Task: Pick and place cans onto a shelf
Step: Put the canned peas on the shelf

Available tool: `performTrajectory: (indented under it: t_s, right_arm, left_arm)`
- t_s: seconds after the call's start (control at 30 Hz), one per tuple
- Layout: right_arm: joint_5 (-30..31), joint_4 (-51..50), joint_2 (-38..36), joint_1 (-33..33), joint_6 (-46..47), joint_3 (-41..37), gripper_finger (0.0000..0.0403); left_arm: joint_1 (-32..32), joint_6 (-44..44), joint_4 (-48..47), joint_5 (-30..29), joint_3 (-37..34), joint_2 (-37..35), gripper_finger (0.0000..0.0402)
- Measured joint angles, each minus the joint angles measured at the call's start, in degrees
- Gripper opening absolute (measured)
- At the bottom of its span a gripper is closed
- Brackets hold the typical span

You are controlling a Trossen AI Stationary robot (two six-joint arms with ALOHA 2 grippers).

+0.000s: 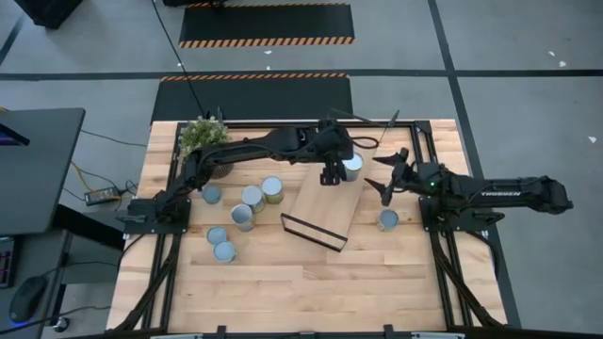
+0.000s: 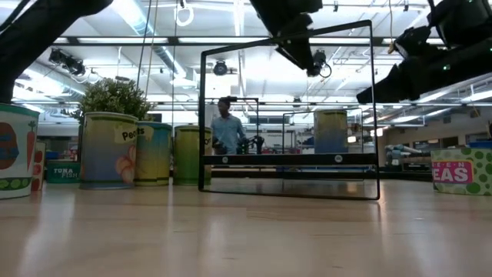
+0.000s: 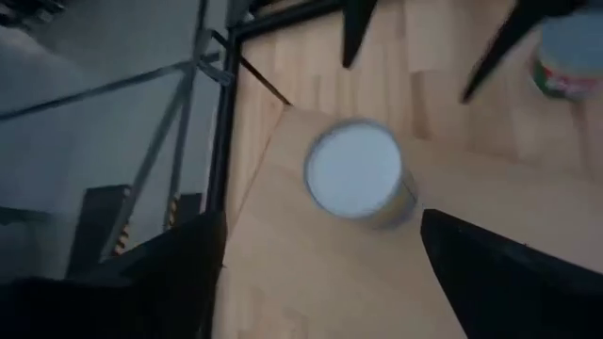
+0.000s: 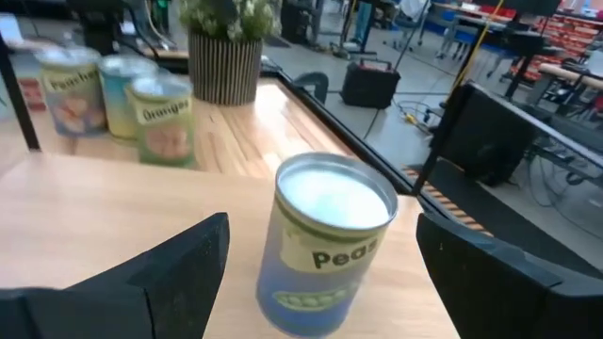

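Observation:
The shelf [image 1: 318, 212] lies slantwise at the table's middle, a light-wood board with black wire ends. One can [image 1: 351, 168], labelled Peas [image 4: 330, 240], stands upright on its base at the board's far end. My left gripper [image 1: 330, 177] hangs open above the can and a little to its left, and sees its pale top [image 3: 356, 171] from above. My right gripper [image 1: 388, 179] is open just right of the can, roughly level, with a finger on either side and apart from it. Several more cans [image 1: 242, 217] stand on the table's left part.
One can [image 1: 387, 219] stands on the table right of the shelf, under my right arm. A potted plant [image 1: 203, 137] is at the far left corner. Bare wood lies along the near edge [image 1: 311, 301]. A person [image 2: 225, 127] stands in the room beyond the table.

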Motion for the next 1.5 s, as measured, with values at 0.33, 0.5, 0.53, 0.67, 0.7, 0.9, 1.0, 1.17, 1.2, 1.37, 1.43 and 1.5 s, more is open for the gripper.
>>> performTrajectory:
  t_s: [0.33, 0.5, 0.53, 0.67, 0.7, 0.9, 1.0, 1.17, 1.2, 1.37, 1.43, 1.5]
  right_arm:
    - [8.2, 7.3, 7.2, 5.5, -3.6, 0.0, 0.0350]
    - [10.2, 9.7, 8.9, 8.0, -5.2, 0.0, 0.0350]
    - [10.6, 9.8, 9.0, 8.5, -5.7, 0.0, 0.0350]
    - [14.0, 10.6, 9.9, 11.4, -7.5, 0.0, 0.0350]
    - [15.3, 10.7, 10.3, 12.2, -8.0, 0.0, 0.0350]
    - [20.8, 14.7, 14.1, 15.5, -11.1, 0.0, 0.0350]
    - [21.0, 18.3, 16.9, 16.7, -12.8, 0.0, 0.0350]
    - [21.3, 24.1, 21.4, 18.9, -14.0, 0.0, 0.0350]
    - [21.8, 24.7, 21.9, 19.4, -14.1, 0.0, 0.0350]
    - [25.0, 22.9, 25.0, 22.8, -13.7, 2.6, 0.0350]
    - [25.8, 22.1, 26.6, 24.2, -13.5, 3.8, 0.0350]
    - [27.4, 22.1, 28.6, 25.6, -13.5, 4.7, 0.0350]
  left_arm:
    - [-2.9, -1.4, -4.2, -1.8, 0.0, -2.6, 0.0310]
    - [-4.6, -1.7, -5.4, -2.8, 0.0, -3.7, 0.0291]
    - [-5.0, -1.9, -5.9, -2.8, 0.0, -3.9, 0.0288]
    - [-6.9, -2.6, -8.9, -2.6, 0.0, -4.2, 0.0272]
    - [-7.4, -3.3, -10.2, -2.6, 0.0, -4.2, 0.0266]
    - [-8.8, -7.2, -12.4, -2.6, -1.0, -4.2, 0.0227]
    - [-9.8, -8.1, -10.9, -3.0, -3.4, -4.4, 0.0208]
    - [-12.1, -9.3, -10.3, -5.1, -7.6, -5.1, 0.0183]
    - [-12.5, -9.6, -10.3, -5.2, -7.7, -5.3, 0.0178]
    - [-13.5, -12.4, -11.5, -5.4, -7.8, -7.8, 0.0162]
    - [-13.8, -13.8, -11.3, -5.6, -8.4, -8.7, 0.0158]
    - [-14.2, -15.4, -10.3, -6.3, -10.5, -9.9, 0.0156]
